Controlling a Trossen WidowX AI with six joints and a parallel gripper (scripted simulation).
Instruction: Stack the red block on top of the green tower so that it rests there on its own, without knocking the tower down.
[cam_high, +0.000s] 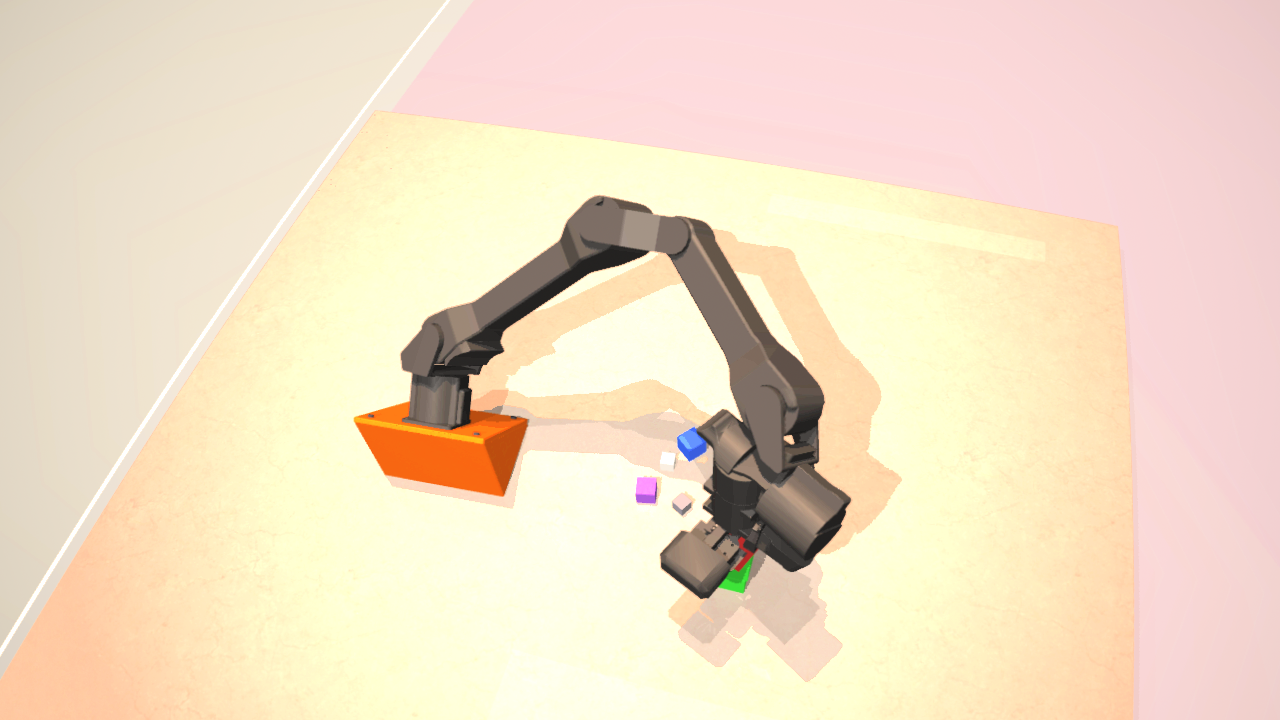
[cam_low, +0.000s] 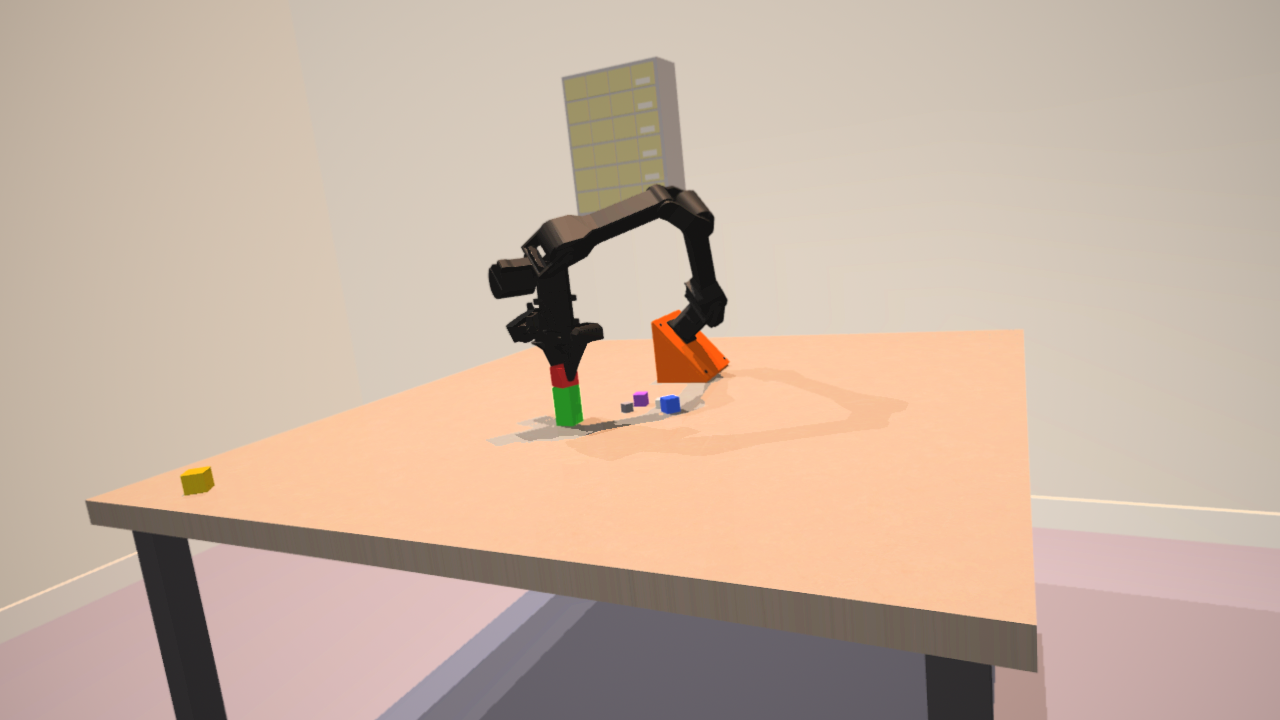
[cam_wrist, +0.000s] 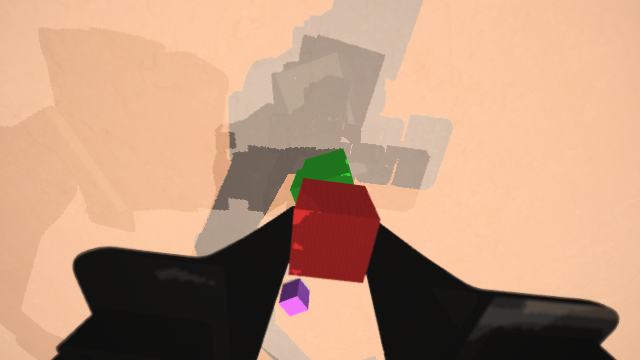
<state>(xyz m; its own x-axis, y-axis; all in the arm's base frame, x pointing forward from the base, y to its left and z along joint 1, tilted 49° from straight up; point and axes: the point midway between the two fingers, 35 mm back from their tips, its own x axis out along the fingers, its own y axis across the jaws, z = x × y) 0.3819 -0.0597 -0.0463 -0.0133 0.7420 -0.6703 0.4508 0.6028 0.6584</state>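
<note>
And the one gripper (cam_high: 741, 548) (cam_low: 565, 368) (cam_wrist: 330, 218) is clamped on one red block (cam_high: 747, 556) (cam_low: 563, 376) (cam_wrist: 334, 235), right at the top of one green tower (cam_high: 736, 577) (cam_low: 567, 406) (cam_wrist: 327, 167); nearby, four small blocks, blue (cam_high: 691, 444) (cam_low: 669, 404), purple (cam_high: 646, 489) (cam_low: 640, 398) (cam_wrist: 295, 298), white (cam_high: 667, 460) and gray (cam_high: 682, 503) (cam_low: 626, 407), with one yellow block (cam_low: 196, 480) well apart!

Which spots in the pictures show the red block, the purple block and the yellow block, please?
Red block (cam_high: 745, 558) (cam_low: 563, 376) (cam_wrist: 333, 245): top, exterior and wrist views, on its sides.
Purple block (cam_high: 646, 489) (cam_low: 640, 399) (cam_wrist: 295, 297): same three views, mid-body.
Yellow block (cam_low: 196, 481): exterior view, front side.
</note>
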